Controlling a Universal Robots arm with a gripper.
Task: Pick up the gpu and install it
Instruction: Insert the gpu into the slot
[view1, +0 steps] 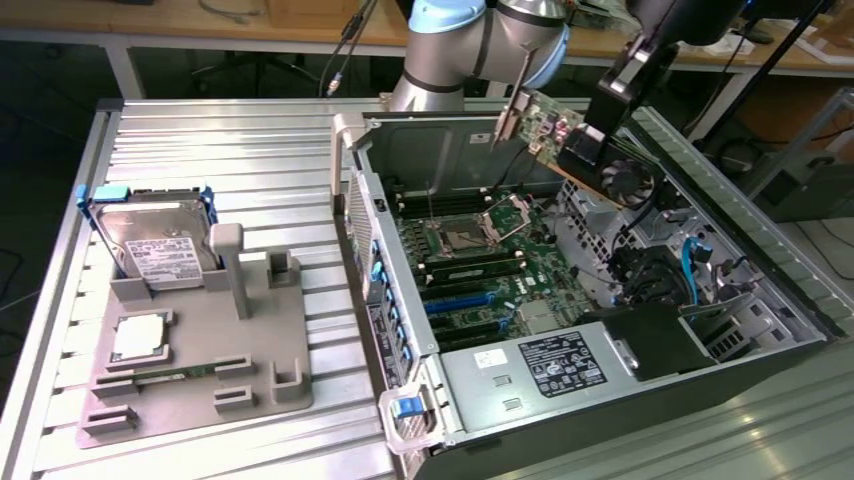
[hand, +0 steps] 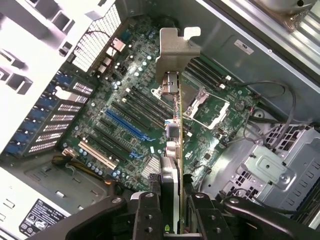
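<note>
The gpu (view1: 545, 125) hangs tilted above the open computer case (view1: 400, 300), its silver bracket (view1: 513, 118) toward the exterior view's left and its fan toward the right. My gripper (view1: 587, 150) is shut on the card's upper edge. In the wrist view the gpu (hand: 173, 125) shows edge-on, running from between my fingers (hand: 149, 212) out to its bracket (hand: 176, 50). It hovers over the motherboard (hand: 100, 100), apart from the blue slots (hand: 125, 125).
A grey fixture (view1: 200, 385) at the exterior view's left holds a silver hard drive (view1: 160, 255) and a small square chip (view1: 140, 338). Inside the case lie the open processor socket (view1: 467, 235), a drive cage with cables (view1: 667, 270) and a power supply (view1: 561, 365).
</note>
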